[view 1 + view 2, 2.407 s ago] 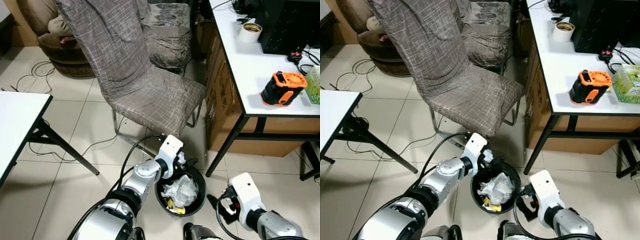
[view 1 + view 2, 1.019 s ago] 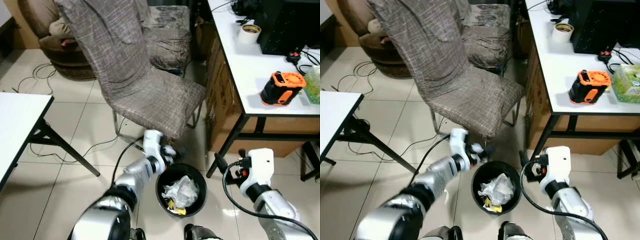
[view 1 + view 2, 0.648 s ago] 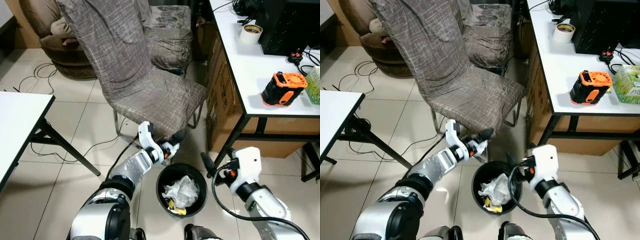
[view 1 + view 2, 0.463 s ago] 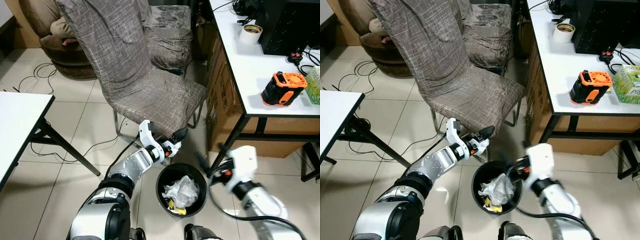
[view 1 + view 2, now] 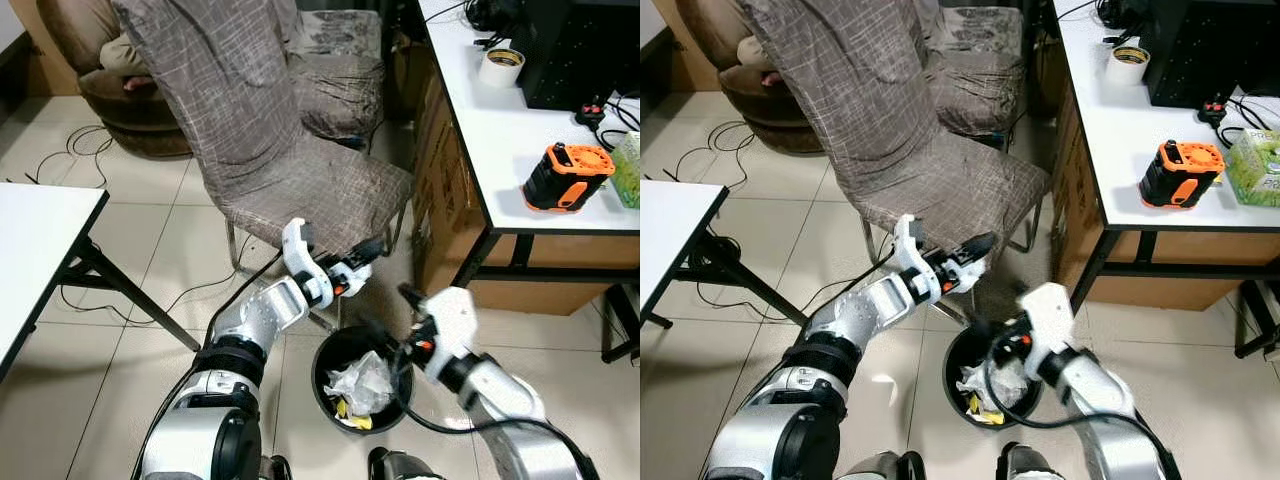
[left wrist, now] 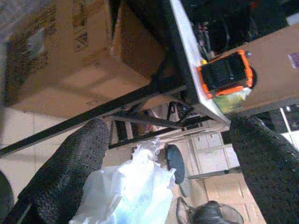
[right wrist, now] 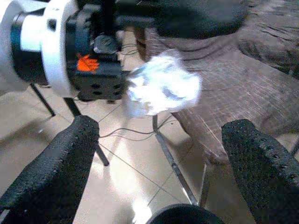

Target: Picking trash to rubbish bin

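white trash [image 6: 128, 191] is seen between the spread fingers of the left gripper [image 5: 352, 268], mid-frame, up-left of the bin [image 5: 330, 352]; the right gripper [image 5: 985, 335], open and empty, is held over the rim

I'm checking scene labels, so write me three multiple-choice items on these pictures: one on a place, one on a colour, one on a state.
1. Where does the black bin stand?
A. On the desk
B. On the floor in front of the chair
C. On the chair seat

2. What colour is the tool on the desk?
A. Orange and black
B. Blue
C. Pink

3. What state is the bin in?
A. Empty
B. Tipped over
C. Upright with trash inside

Answers:
1 B, it sits on the tiles just below the seat's front edge.
2 A, its orange casing has black parts.
3 C, crumpled white trash lies inside it.
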Robot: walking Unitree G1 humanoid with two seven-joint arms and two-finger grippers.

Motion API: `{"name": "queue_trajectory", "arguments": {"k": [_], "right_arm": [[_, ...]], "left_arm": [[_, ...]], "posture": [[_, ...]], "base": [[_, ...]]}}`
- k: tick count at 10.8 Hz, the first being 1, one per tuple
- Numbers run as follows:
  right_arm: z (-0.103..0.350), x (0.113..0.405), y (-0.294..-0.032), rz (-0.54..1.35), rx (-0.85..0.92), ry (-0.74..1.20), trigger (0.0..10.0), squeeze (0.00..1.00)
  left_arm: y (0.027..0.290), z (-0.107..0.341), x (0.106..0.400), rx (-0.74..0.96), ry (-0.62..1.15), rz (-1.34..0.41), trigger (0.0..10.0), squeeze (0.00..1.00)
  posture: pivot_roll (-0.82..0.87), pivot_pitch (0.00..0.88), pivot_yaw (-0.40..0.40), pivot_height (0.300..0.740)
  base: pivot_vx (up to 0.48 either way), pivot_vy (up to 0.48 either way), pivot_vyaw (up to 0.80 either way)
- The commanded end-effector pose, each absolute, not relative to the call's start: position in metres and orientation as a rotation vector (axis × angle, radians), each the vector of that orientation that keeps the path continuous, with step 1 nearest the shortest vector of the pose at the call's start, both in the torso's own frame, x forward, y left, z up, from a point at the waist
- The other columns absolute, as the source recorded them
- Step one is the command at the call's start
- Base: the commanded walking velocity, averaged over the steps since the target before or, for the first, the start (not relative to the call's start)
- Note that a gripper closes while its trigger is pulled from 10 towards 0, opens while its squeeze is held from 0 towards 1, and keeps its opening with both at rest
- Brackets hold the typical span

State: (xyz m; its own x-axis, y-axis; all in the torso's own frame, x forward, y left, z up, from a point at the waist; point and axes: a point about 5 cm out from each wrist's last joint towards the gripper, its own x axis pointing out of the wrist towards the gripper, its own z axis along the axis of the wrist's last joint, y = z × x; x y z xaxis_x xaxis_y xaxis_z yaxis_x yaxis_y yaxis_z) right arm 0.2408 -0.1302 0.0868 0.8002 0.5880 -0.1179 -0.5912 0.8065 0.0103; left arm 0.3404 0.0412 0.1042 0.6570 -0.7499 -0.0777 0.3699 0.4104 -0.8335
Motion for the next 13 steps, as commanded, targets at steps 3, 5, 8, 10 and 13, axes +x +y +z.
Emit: {"name": "queue_trajectory", "arguments": {"k": [3, 5, 8, 10, 13], "right_arm": [[0.088, 0.250, -0.126, 0.671, -0.090, 0.085, 10.0, 0.00], [0.089, 0.262, -0.124, 0.685, -0.146, 0.056, 10.0, 0.00], [0.090, 0.269, -0.120, 0.712, -0.179, 0.035, 10.0, 0.00], [0.083, 0.269, -0.118, 0.737, -0.178, 0.051, 2.3, 0.00], [0.084, 0.274, -0.119, 0.731, -0.160, 0.041, 0.0, 0.00]], "left_arm": [[0.004, 0.108, 0.321, -0.947, 0.522, -0.859, 10.0, 1.00], [0.003, 0.110, 0.317, -0.939, 0.529, -0.879, 10.0, 1.00], [0.003, 0.109, 0.314, -0.913, 0.540, -0.889, 10.0, 1.00], [0.003, 0.112, 0.313, -0.918, 0.537, -0.896, 10.0, 1.00], [0.003, 0.113, 0.312, -0.915, 0.538, -0.900, 10.0, 1.00]], "posture": [[-0.17, 0.121, 0.057, 0.740], [-0.16, 0.114, 0.055, 0.740], [-0.16, 0.109, 0.056, 0.740], [-0.16, 0.112, 0.054, 0.740], [-0.16, 0.114, 0.054, 0.740]], "base": [[0.000, 0.000, 0.00], [0.000, 0.000, 0.00], [0.000, 0.000, 0.00], [0.000, 0.000, 0.00], [0.000, 0.000, 0.00]]}}
